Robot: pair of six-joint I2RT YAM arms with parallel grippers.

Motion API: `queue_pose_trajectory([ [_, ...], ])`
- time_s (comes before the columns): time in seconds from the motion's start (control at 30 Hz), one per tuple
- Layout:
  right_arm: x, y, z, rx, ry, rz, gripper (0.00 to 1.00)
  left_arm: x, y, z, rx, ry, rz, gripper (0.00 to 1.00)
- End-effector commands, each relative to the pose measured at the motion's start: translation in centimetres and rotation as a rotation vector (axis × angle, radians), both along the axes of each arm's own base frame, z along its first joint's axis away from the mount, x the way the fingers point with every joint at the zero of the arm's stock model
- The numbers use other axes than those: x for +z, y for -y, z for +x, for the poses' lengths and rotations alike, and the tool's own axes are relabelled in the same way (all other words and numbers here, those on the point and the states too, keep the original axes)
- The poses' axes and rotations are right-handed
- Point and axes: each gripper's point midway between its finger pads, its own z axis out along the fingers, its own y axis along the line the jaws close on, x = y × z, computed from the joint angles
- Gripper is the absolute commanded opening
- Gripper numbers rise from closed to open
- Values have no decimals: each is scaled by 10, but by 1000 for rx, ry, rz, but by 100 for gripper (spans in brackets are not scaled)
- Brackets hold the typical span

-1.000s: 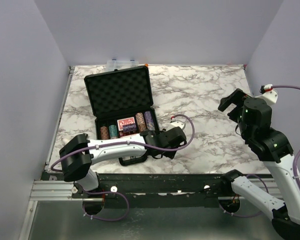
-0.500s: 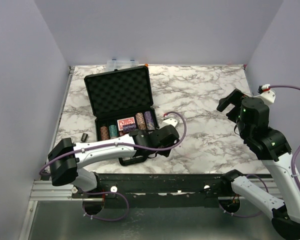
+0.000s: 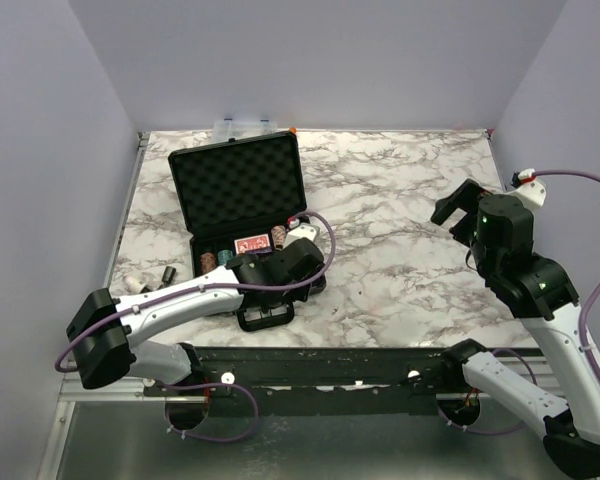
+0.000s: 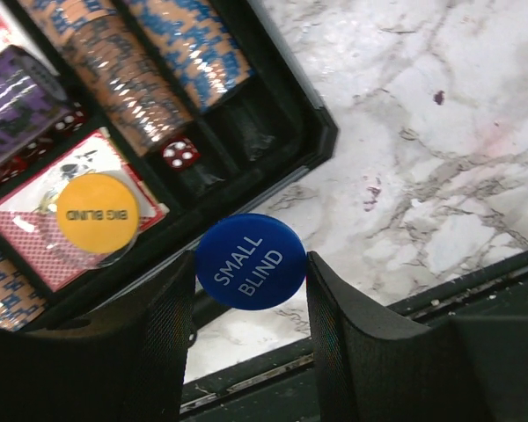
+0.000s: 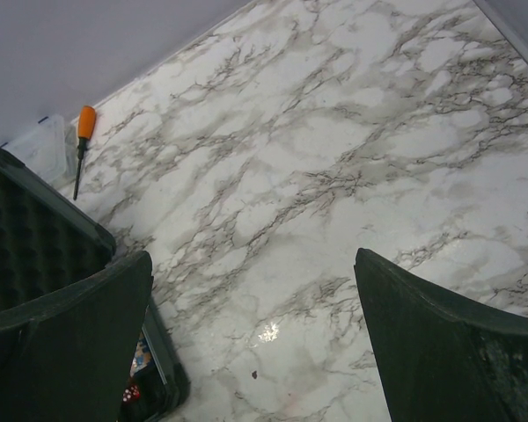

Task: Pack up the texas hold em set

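Blue button (image 4: 252, 261) — between left claw (image 4: 251, 280) fingers

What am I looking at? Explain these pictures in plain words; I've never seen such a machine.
Two robot arms are bolted at the near edge of a marble-patterned table. One picture looks down from above and behind them; the other two come from a camera on each wrist. An open black case holds poker chips, cards, a red die and a yellow Big Blind disc. The left gripper pinches a blue Small Blind disc by the case's rim. The right gripper hangs open, empty.
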Motion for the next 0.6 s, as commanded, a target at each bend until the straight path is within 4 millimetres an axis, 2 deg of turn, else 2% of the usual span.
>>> queue_pose_trajectory([
  [0.0,-4,-5,3,13,-3,16,100,-3,-30,13,73,28,31,25],
  [0.23,-9,-8,6,24,-13,18,100,-11,-55,25,140,22,59,25],
  [0.57,-17,-10,7,33,-35,12,100,-22,-79,38,198,13,112,25],
])
